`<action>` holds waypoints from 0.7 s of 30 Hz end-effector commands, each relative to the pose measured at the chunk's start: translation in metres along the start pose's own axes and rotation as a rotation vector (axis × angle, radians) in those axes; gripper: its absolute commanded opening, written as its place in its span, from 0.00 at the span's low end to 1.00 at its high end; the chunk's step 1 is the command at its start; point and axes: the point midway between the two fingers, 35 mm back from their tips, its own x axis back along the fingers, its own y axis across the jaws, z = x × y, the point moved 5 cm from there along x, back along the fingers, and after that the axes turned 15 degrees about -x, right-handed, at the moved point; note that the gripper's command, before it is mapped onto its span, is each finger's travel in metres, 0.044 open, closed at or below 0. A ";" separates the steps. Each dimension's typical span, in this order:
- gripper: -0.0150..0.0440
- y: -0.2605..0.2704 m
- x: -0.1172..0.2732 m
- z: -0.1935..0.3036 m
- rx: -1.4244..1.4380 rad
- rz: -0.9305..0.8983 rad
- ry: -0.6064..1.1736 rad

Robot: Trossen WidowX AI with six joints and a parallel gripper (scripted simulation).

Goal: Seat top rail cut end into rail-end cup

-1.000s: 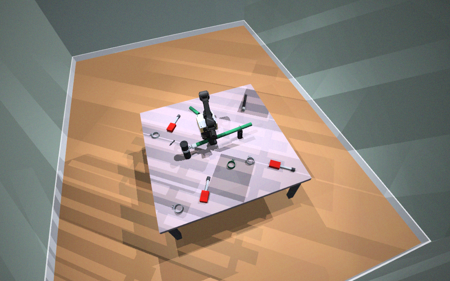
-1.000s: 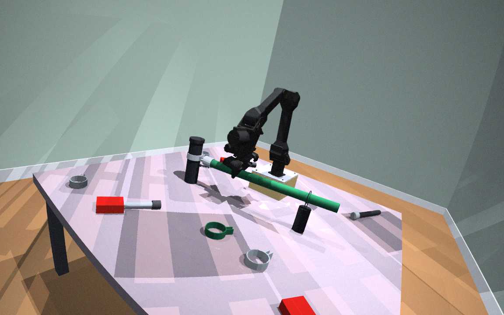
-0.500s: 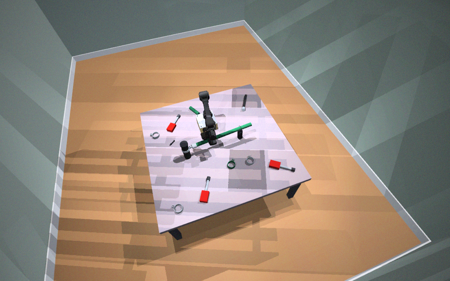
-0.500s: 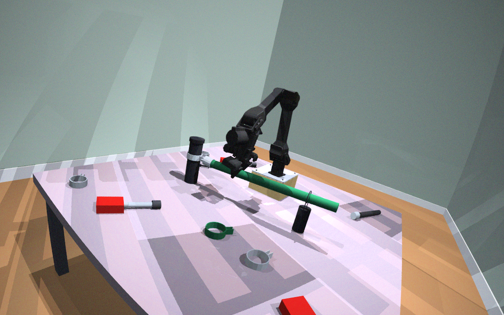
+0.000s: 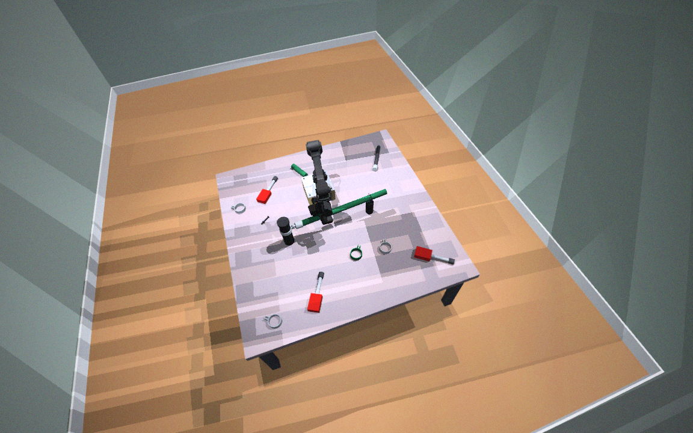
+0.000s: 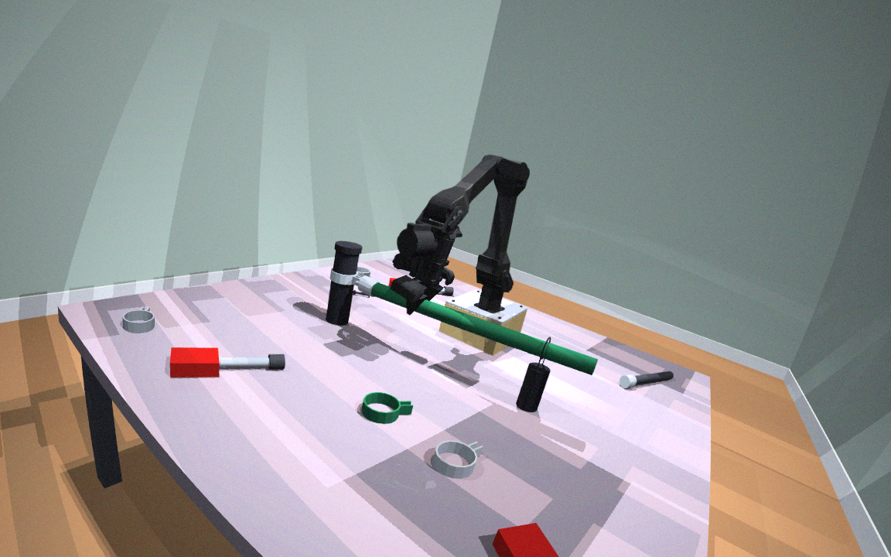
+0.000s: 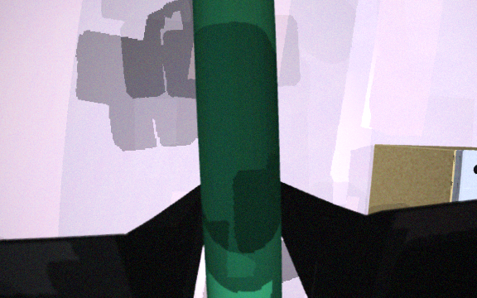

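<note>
The green rail [image 5: 361,201] [image 6: 483,329] [image 7: 238,103] runs from the big post through the wire loop [image 6: 541,358] on the small post [image 5: 369,206] [image 6: 533,387]. My gripper [image 6: 415,299] [image 7: 238,189] is shut on the rail nearer the big post, one finger on each side. The black big post [image 5: 286,232] [image 6: 339,305] stands upright with the grey brace band [image 6: 341,278] around its upper part, below the cap [image 6: 347,247]. The rail-end cup [image 5: 299,225] [image 6: 366,285] points toward the rail, and the rail's end meets its mouth. How deep the end sits cannot be told.
A green ring [image 5: 354,249] [image 6: 380,402] and a grey ring [image 5: 385,243] [image 6: 455,452] lie in front of the rail. A red-headed tool [image 5: 315,302] [image 6: 194,362] lies nearer the front edge. The arm's base [image 6: 483,325] is behind the rail. A dark rod [image 5: 376,157] [image 6: 650,379] lies beyond the rail's free end.
</note>
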 end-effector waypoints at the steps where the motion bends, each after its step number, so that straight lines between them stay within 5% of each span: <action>1: 0.25 0.005 0.004 -0.005 -0.001 -0.017 -0.014; 21: 0.25 0.009 0.005 -0.010 -0.001 -0.018 -0.015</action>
